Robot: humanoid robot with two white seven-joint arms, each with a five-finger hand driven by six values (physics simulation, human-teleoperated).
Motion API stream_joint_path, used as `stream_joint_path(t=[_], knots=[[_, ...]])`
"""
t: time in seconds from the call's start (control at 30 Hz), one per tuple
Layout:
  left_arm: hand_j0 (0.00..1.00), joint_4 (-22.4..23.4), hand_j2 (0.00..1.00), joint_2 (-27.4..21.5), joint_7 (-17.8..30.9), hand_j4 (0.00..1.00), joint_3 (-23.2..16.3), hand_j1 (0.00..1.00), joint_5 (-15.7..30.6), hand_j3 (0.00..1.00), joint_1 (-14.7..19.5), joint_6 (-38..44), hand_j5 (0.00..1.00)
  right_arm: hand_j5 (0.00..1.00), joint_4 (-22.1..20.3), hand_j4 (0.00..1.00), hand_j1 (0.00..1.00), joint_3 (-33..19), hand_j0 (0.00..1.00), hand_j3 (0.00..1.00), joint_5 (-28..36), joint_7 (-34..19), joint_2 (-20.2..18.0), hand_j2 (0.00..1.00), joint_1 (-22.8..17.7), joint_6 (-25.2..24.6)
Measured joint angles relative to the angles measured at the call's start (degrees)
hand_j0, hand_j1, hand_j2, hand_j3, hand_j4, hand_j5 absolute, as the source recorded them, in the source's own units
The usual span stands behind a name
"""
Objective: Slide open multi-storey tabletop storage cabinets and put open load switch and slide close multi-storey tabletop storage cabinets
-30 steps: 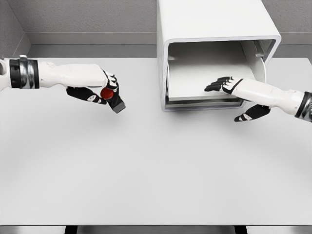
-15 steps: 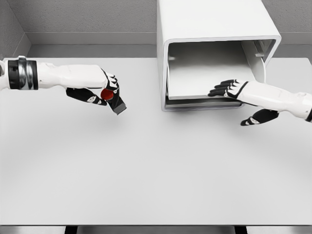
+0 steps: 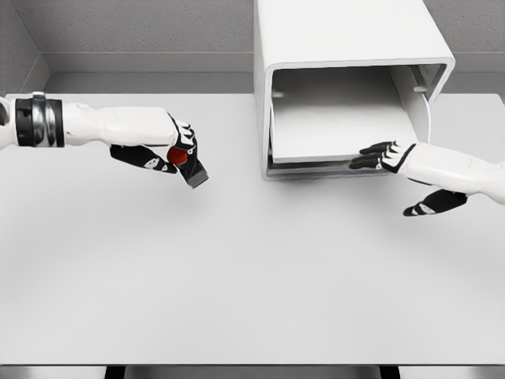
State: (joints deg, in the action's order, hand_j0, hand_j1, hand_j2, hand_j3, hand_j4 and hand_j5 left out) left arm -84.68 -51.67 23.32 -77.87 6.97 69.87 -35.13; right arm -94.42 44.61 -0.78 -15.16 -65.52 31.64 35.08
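Observation:
A white storage cabinet [image 3: 347, 31] stands at the back of the table, its front open and a flat drawer tray [image 3: 335, 130] showing inside. My left hand [image 3: 175, 155] hovers over the table left of the cabinet, shut on the load switch [image 3: 188, 164], a dark grey block with a red knob. My right hand [image 3: 390, 162] sits at the tray's front right edge, fingers spread flat on top and thumb low on the table side, holding nothing.
The white table [image 3: 237, 268] stretches wide in front of both hands. A grey wall [image 3: 142, 31] runs behind the table.
My right hand has drawn back to the right and toward me, from over the tray to its front edge. My left hand with the switch has crept slightly right and down.

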Motion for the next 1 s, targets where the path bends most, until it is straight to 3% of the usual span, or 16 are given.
stream_joint_path(t=[0.3, 0.47, 0.63, 1.0], knots=[[0.42, 0.0, 0.42, 0.1, 0.0, 0.42, -0.1, 0.42, 0.0, 0.42, 0.0, 0.0, 0.42, 1.00, -1.6, 1.00, 1.00, -0.1, 1.00, 1.00, 4.9, -0.1, -1.3, 1.00, 5.2, 0.0], [0.42, 0.0, 0.42, 0.1, 0.0, 0.42, -0.1, 0.42, -0.1, 0.42, 0.0, 0.0, 0.42, 1.00, 3.0, 1.00, 1.00, 0.4, 1.00, 1.00, 4.9, -3.6, 5.0, 1.00, 5.2, 0.0], [0.42, 0.0, 0.42, 0.3, 0.0, 0.42, -0.4, 0.42, -0.1, 0.42, 0.0, 0.0, 0.42, 1.00, 8.4, 1.00, 1.00, 0.6, 1.00, 1.00, 4.5, -4.5, 8.4, 1.00, 5.8, 0.0], [0.42, 0.0, 0.42, 0.2, 0.0, 0.42, -0.4, 0.42, -0.3, 0.42, 0.0, 0.0, 0.42, 1.00, 10.0, 1.00, 1.00, 0.6, 1.00, 1.00, 3.4, -7.2, 9.9, 1.00, 5.0, 0.0]])
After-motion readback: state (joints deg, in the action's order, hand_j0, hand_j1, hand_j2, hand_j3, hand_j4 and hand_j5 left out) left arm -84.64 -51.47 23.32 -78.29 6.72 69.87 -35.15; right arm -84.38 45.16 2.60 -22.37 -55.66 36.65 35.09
